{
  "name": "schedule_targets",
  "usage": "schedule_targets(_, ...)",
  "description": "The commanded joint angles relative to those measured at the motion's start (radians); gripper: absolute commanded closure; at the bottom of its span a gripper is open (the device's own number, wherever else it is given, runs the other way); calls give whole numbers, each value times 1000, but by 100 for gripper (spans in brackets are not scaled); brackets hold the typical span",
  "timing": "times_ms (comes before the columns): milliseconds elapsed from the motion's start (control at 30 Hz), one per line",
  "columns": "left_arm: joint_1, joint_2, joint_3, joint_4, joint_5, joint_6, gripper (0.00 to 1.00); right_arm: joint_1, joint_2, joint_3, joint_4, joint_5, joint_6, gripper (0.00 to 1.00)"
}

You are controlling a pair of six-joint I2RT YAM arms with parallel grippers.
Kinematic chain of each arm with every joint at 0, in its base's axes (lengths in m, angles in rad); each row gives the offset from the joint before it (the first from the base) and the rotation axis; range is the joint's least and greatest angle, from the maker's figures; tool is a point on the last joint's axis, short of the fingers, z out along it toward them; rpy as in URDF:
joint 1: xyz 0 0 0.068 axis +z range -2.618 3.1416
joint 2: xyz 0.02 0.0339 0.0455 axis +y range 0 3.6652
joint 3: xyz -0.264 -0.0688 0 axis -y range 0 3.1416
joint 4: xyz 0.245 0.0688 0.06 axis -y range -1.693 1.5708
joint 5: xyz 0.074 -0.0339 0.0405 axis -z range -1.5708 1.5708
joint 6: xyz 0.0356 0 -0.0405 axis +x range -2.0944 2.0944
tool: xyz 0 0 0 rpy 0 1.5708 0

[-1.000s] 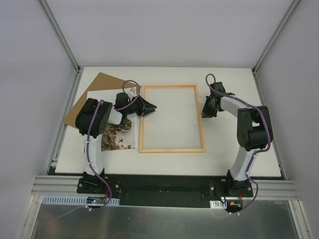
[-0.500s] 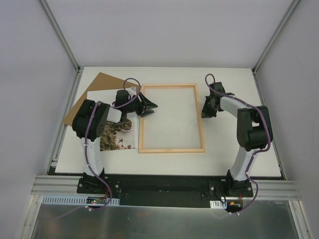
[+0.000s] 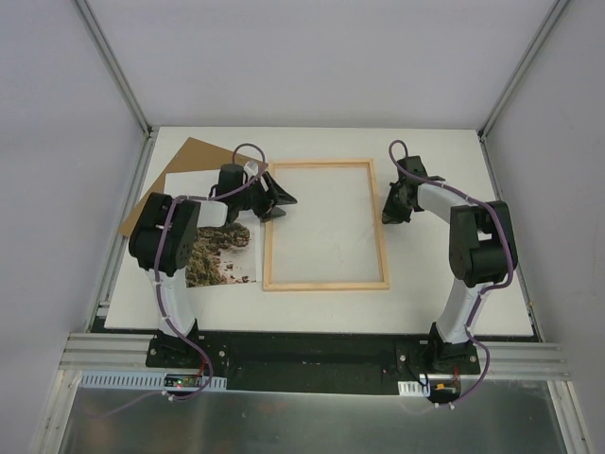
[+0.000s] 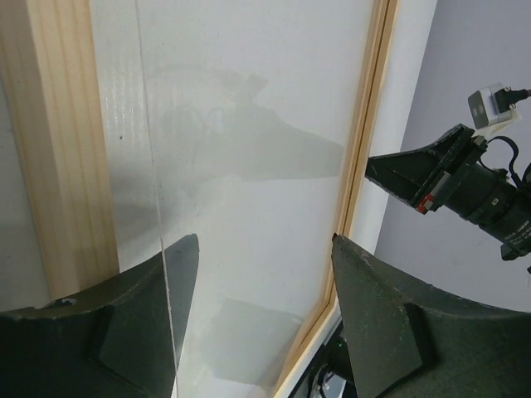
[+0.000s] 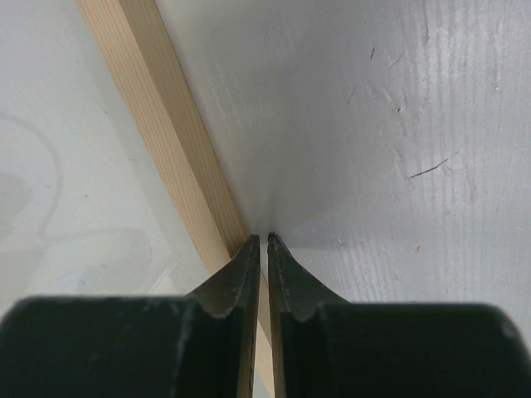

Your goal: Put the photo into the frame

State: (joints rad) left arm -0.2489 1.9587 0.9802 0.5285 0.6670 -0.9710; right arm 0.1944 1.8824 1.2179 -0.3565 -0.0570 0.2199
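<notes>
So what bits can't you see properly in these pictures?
Top view: the left arm covers much of the photo.
Top view: the photo hides most of the brown board.
Right wrist view: the shut right gripper blocks the spot below it, so touching the frame or not is unclear.
Left wrist view: picture edges cut off most of the frame.
</notes>
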Motion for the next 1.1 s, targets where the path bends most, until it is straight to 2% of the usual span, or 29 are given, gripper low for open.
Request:
schedule_targets(0, 0, -84, 54, -119, -53, 90, 34, 10, -11, 23, -22, -12, -7, 90)
schedule_targets(233, 5, -136, 78, -278, -150, 179, 27, 4, -11, 19, -22, -14, -7, 90)
schedule_targets(733, 25, -239, 92, -492, -340, 301, 28, -7, -39, -1, -16, -17, -8, 90)
schedule_targets(867, 20, -250, 86, -524, -348, 313, 33, -9, -40, -1, -16, -18, -8, 90)
schedule_targets(1067, -30, -271, 75, -593, -428, 345, 47, -7, -46, -6, -15, -23, -8, 90)
